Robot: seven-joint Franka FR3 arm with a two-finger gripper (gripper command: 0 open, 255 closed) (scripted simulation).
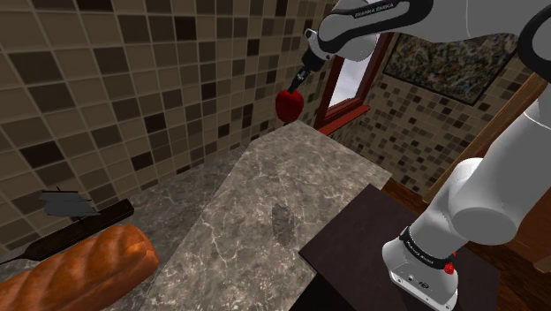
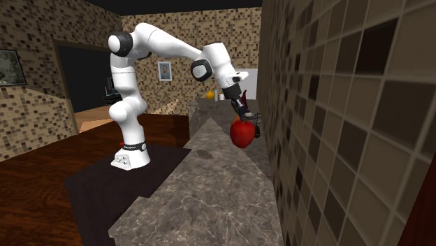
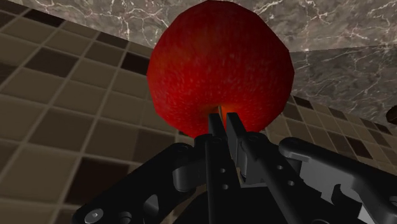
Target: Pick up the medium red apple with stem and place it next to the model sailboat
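Note:
A red apple point(image 1: 289, 104) hangs in the air above the far end of the marbled stone counter point(image 1: 265, 203), close to the tiled wall. My black gripper point(image 1: 298, 81) is above it, shut on the apple's stem. In the wrist view the two fingers nearly meet at the top of the apple point(image 3: 219, 63). The second exterior view shows the apple point(image 2: 242, 133) dangling below the gripper point(image 2: 246, 113), well off the counter point(image 2: 209, 182). A small dark grey model, apparently the sailboat point(image 1: 66, 205), stands on the counter at the shoulder view's far left.
A large brown bread loaf point(image 1: 88, 265) lies at the shoulder view's lower left, with a long black object point(image 1: 84, 227) behind it. A red-framed window point(image 1: 349, 84) sits past the counter's far end. The tiled wall point(image 2: 335, 126) runs along the counter.

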